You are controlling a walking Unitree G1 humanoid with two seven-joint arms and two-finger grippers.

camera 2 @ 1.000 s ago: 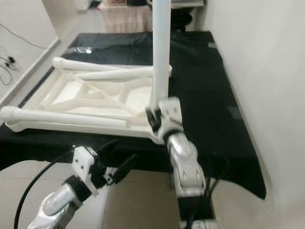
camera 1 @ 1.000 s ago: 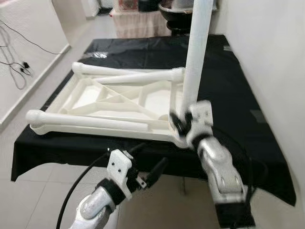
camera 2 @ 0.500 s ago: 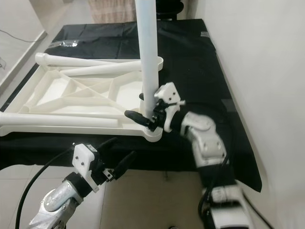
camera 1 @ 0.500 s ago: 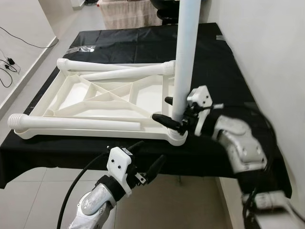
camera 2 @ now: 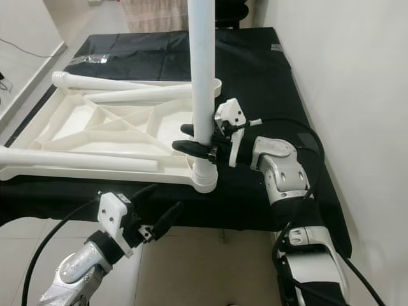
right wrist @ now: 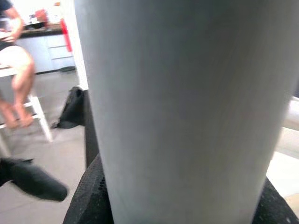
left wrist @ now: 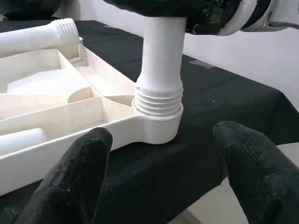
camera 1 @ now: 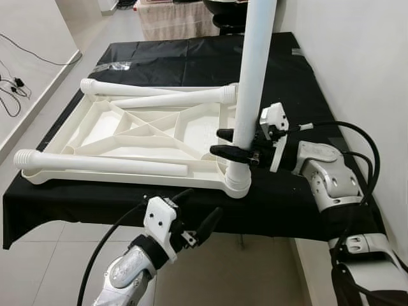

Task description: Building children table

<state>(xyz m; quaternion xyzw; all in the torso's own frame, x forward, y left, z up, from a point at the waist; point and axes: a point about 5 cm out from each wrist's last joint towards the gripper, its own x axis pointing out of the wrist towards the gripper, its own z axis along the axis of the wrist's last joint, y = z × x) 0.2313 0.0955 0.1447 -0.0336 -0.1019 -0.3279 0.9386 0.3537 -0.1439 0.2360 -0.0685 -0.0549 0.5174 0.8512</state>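
The white children's table top (camera 1: 127,137) lies upside down on a black-covered table (camera 1: 306,83). One white leg (camera 1: 255,76) stands upright in the near right corner socket (camera 1: 237,185). The left wrist view shows its thread (left wrist: 158,105) at the socket's rim. My right gripper (camera 1: 218,141) is shut on this leg just above the socket, and its black fingers (right wrist: 88,200) wrap the leg (right wrist: 187,107). A second leg (camera 1: 102,162) lies along the near edge, and two more (camera 1: 127,89) rest at the far edge. My left gripper (camera 1: 204,204) hangs open in front of the table's front edge, facing the socket.
A white wall (camera 1: 357,64) runs close along the table's right side. Cables (camera 1: 16,89) hang against the wall at the left. Covered furniture (camera 1: 178,16) stands beyond the far end. A person (right wrist: 16,70) sits on a white stool in the background.
The camera has shifted. My right arm has swung from in front of the corner to its right side, and the gripper now clasps the upright leg slightly higher. The left gripper has stayed put.
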